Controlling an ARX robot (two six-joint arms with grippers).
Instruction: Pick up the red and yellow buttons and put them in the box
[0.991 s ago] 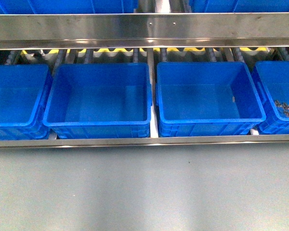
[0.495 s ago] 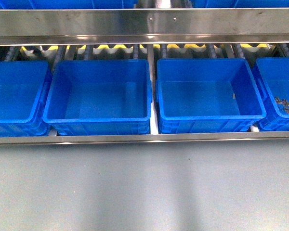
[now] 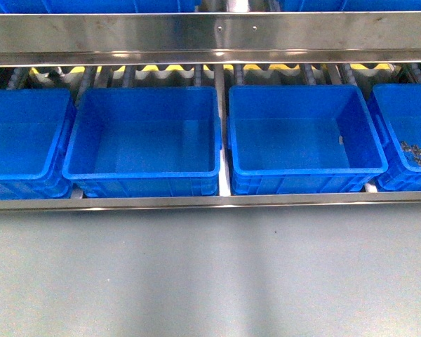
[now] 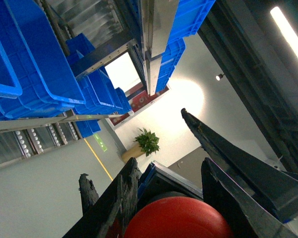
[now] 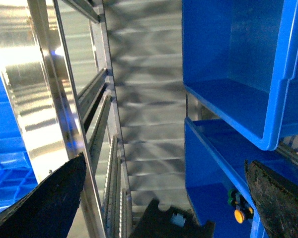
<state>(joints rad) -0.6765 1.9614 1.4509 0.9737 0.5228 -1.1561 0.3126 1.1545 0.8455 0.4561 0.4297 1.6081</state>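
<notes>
In the left wrist view my left gripper [image 4: 169, 163] is shut on the red button [image 4: 176, 218], a round red dome on a dark body wedged between the black fingers [image 4: 114, 198]. My right gripper [image 5: 161, 198] is open, with its black pads [image 5: 44, 198] far apart and nothing between them. A yellow button [image 5: 239, 215] lies in a blue bin [image 5: 208, 163] close to the right gripper, beside a green part [image 5: 232, 197]. The front view shows several blue boxes in a row, two of them [image 3: 142, 173] [image 3: 305, 171] in the middle. Neither arm appears there.
A steel rail [image 3: 210, 34] runs above the boxes and a steel ledge [image 3: 210, 202] in front of them. The far-right box [image 3: 415, 153] holds small metal parts. Grey floor lies nearest. Stacked blue bins [image 4: 35, 59] and rack rails [image 5: 97, 114] surround both wrists.
The rack and boxes sit slightly higher in the front view than one second ago. Nothing has moved in the last half second.
</notes>
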